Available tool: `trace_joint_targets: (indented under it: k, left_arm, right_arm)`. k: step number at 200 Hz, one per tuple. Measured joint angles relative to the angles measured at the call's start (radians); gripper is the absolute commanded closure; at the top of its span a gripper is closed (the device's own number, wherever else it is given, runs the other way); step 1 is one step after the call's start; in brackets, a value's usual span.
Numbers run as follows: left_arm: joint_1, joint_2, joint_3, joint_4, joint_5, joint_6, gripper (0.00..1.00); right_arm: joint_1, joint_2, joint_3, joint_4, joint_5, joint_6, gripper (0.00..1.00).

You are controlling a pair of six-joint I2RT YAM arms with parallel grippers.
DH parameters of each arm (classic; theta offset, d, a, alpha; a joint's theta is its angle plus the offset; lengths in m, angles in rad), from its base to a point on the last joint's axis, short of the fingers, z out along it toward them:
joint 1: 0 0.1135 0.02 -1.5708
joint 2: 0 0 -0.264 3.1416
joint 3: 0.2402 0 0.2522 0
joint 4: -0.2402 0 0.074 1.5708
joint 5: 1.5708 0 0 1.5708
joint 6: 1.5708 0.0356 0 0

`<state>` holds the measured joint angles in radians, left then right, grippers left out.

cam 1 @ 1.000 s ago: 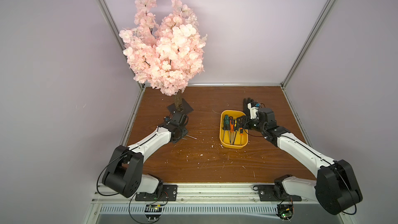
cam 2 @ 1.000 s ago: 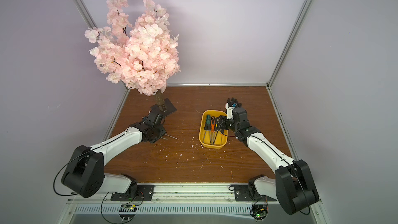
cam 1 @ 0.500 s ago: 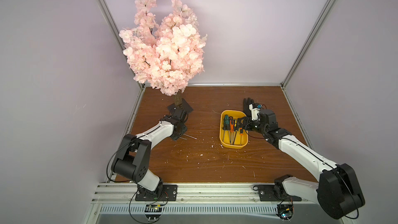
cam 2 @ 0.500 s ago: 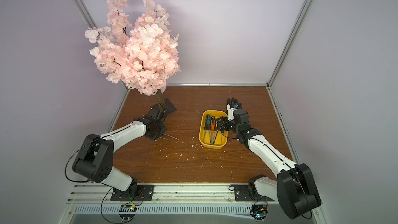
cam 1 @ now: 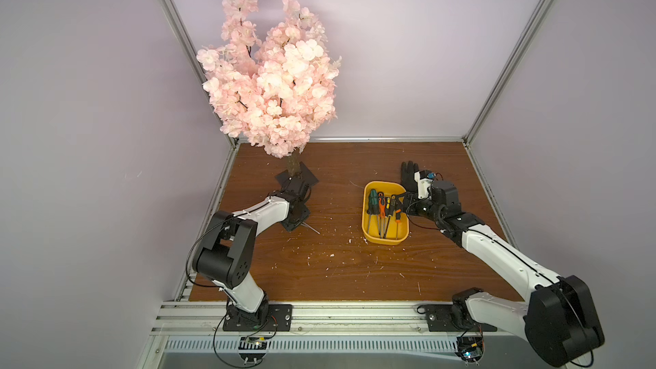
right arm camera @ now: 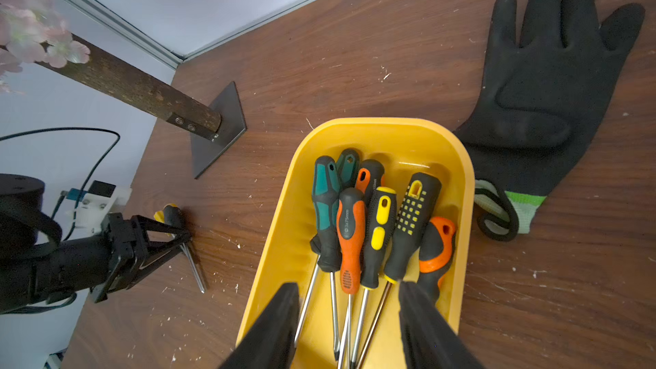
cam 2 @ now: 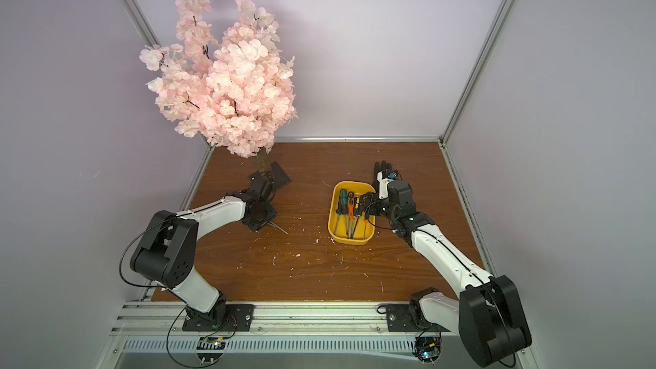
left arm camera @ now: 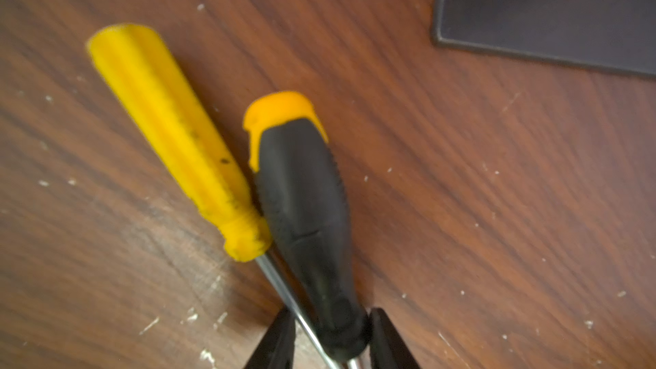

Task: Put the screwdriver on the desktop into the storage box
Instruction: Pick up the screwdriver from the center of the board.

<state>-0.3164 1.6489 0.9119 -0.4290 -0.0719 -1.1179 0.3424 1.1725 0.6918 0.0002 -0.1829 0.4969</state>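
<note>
— Grippers, in both top views?
— I'm seeing the left gripper (cam 1: pixel 297 220) low over the desktop (cam 1: pixel 337 271), the right gripper (cam 1: pixel 403 204) over the storage box (cam 1: pixel 385 243).
— Left wrist?
— Jaws are flanking the black-handled screwdriver (left arm camera: pixel 305 214) lying on the desktop, narrowly; gripping or not, I cannot tell.
— Right wrist?
— Jaws are standing apart, empty, above the boxed screwdrivers (right arm camera: pixel 351 228).

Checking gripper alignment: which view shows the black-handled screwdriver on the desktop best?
The left wrist view: the black-handled screwdriver is close up, its neck between the jaws of the left gripper. The right wrist view shows it small; in both top views the left arm hides its handle.
</note>
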Motion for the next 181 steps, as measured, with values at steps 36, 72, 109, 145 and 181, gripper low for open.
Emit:
trace_joint_targets:
  k: [36,72,109,145,181]
  left_arm:
    - [0.002,0.000,0.000,0.003,0.016,0.009,0.70]
    - [0.003,-0.021,0.000,0.013,0.027,0.019,0.77]
    - [0.003,-0.045,-0.019,0.005,0.043,0.026,0.83]
    - [0.003,-0.074,-0.035,-0.002,0.050,0.029,0.90]
    - [0.003,-0.113,-0.045,-0.005,0.068,0.050,0.98]
  right_arm:
    - [-0.004,-0.002,-0.019,0.000,0.000,0.001,0.48]
    - [-0.004,-0.002,-0.027,0.000,0.000,0.003,0.47]
    - [-0.004,-0.002,-0.028,0.003,0.000,0.009,0.47]
    - [-0.004,-0.002,-0.032,0.003,-0.001,0.010,0.47]
    - [-0.004,-0.002,-0.032,0.004,-0.002,0.010,0.47]
